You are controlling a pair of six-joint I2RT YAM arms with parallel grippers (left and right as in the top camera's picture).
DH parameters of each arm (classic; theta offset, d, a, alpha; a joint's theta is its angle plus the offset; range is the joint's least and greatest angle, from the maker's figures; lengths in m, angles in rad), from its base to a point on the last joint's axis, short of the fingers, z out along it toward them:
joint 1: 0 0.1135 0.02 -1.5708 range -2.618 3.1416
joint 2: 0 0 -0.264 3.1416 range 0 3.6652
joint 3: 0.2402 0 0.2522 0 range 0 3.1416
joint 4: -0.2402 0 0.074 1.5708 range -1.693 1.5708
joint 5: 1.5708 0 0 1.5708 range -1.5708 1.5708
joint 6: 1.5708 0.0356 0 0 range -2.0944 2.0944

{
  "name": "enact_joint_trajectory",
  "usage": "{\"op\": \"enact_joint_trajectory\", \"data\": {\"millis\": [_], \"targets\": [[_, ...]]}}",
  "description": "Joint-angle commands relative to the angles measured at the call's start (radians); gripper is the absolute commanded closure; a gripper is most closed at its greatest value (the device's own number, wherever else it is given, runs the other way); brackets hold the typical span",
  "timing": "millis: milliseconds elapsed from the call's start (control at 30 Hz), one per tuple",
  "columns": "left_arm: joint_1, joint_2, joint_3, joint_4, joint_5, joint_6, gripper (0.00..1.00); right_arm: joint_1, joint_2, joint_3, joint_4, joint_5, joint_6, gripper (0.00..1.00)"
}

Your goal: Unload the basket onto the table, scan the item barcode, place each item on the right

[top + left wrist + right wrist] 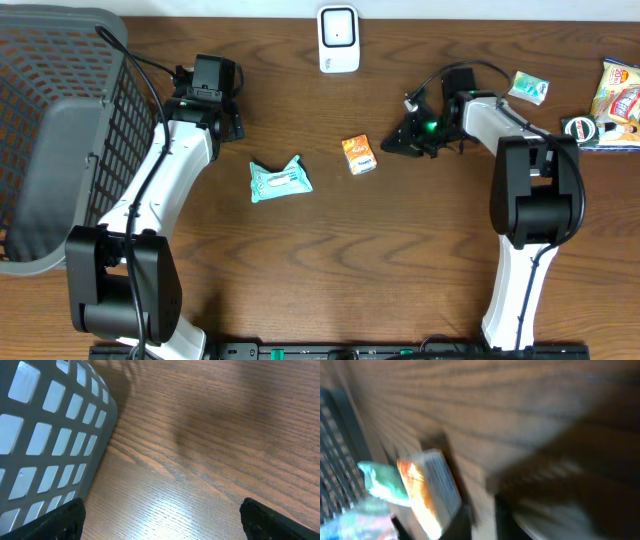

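- Brown wood-grain tabletop (330, 260) carries everything; a grey mesh basket (60, 60) fills its far-left corner.
- A white scanner unit (338, 38) stands at the far edge, near the middle.
- The small orange box (359, 155) lies below the scanner. Its print is too small to read from overhead, and it is blurred in the right wrist view.
- A teal wipes packet (280, 180) lies left of the box, well apart from it; its label cannot be read.
- The right end effector (483, 516) sits low just right of the orange box. The box is beside one finger, not between the two. The jaws are nearly together.
- The left end effector (160, 519) hangs beside the basket wall with its jaws spread wide over bare wood.
- At the far right lie a green sachet (528, 87), a yellow snack bag (620, 92) and a small round item (578, 127); their lettering is illegible.
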Motion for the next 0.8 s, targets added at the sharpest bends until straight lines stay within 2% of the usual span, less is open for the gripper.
{"op": "enact_joint_trajectory", "data": {"millis": [0,67,267,567,633,767], "targets": [[0.001,-0.004,0.012,-0.003,-0.013,0.005,0.02,-0.016,-0.002,0.048,-0.043,0.120,-0.035,0.80],[0.001,-0.004,0.012,-0.003,-0.013,0.005,0.02,-0.010,-0.002,0.071,-0.051,0.108,-0.040,0.74],[0.001,-0.004,0.012,-0.003,-0.013,0.005,0.02,0.029,-0.002,0.087,-0.021,0.053,-0.069,0.65],[0.001,-0.004,0.012,-0.003,-0.013,0.005,0.02,0.090,-0.002,0.087,0.005,0.047,-0.068,0.69],[0.001,-0.004,0.012,-0.003,-0.013,0.005,0.02,0.097,-0.002,0.087,0.009,0.007,-0.069,0.75],[0.001,-0.004,0.012,-0.003,-0.013,0.005,0.02,0.096,-0.002,0.087,0.033,-0.039,-0.069,0.75]]}}
